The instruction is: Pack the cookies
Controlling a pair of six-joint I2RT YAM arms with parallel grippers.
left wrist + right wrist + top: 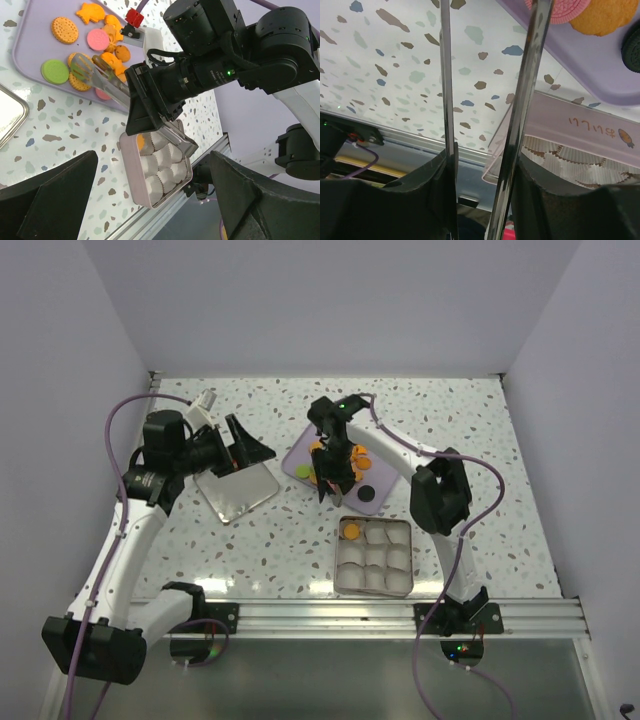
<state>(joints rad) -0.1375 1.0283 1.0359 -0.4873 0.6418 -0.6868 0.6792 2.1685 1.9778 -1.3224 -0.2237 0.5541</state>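
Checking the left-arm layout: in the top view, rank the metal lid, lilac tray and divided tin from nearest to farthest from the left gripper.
From the left gripper:
1. Metal lid, directly below it in the view, on the left side.
2. Lilac tray, to its right, mid-table.
3. Divided tin, farther right, by the front rail.

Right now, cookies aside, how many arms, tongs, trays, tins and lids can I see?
Arms: 2, left arm and right arm
Tongs: 1
Lilac tray: 1
Divided tin: 1
Shiny square lid: 1
Total: 6
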